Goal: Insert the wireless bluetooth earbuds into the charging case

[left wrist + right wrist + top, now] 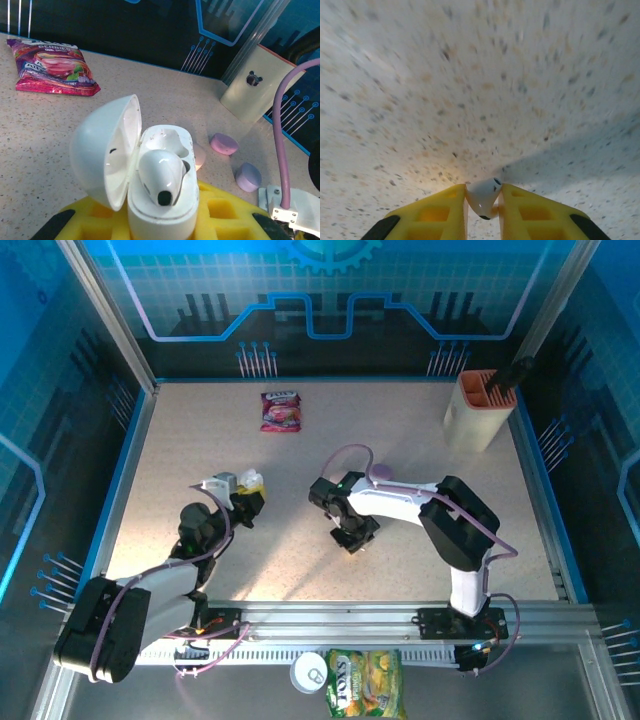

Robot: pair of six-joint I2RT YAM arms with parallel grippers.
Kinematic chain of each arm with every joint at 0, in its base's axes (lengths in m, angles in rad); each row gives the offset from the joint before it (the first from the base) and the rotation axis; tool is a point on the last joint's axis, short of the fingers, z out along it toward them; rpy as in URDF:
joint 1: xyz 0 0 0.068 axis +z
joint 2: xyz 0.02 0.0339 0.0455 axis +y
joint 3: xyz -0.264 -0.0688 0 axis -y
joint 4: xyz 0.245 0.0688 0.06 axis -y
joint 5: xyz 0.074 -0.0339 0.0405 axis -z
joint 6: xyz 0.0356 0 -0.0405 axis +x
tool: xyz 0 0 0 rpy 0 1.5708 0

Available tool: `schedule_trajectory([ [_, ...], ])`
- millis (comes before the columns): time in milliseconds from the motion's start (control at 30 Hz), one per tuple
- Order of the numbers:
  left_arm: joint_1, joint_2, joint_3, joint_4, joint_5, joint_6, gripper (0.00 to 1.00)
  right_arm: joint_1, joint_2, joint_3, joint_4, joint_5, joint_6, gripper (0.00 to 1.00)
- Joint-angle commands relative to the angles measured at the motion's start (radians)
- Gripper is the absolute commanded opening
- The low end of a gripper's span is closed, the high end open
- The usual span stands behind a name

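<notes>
1. The speckled bench (290,560) carries everything, and both arms reach over its near half.
2. The right arm (450,520) bends in toward the middle. The left arm (150,590) stretches forward on the left side.
3. A beige holder with an orange rim (480,410) stands in the far right corner.
4. A green snack bag (365,683) lies beside a can (311,672) in front of the arm bases, below the rail.
5. A pink snack packet (281,411) lies flat near the far edge.
6. The left pincer (160,220) is clamped on the charging case (160,200), its yellow pads on either side of the white base. The case stands upright, with its domed lid (105,150) swung open to the left.
7. The right pincer (482,210) points down at the bench near the middle, its yellow fingers closed on a white earbud (484,196) just above the surface.
8. A pink pebble case (224,144) and a purple pebble case (248,176) rest on the bench near each other, beyond the open case.
9. A second white earbud (160,175) sits in a well of the charging case, its body rising above the rim.
</notes>
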Motion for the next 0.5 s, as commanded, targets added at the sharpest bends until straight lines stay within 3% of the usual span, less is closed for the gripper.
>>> schedule_trajectory([
  [0, 0.005, 0.005, 0.026, 0.046, 0.037, 0.028, 0.07, 0.007, -0.032, -0.015, -0.001, -0.019, 0.05, 0.23],
  [200, 0.005, 0.0, 0.02, 0.048, 0.037, 0.031, 0.09, 0.013, -0.018, 0.064, -0.09, 0.038, 0.032, 0.38],
  [467, 0.005, -0.023, 0.015, 0.029, 0.031, 0.039, 0.09, 0.039, 0.073, 0.164, -0.198, 0.074, 0.005, 0.42],
])
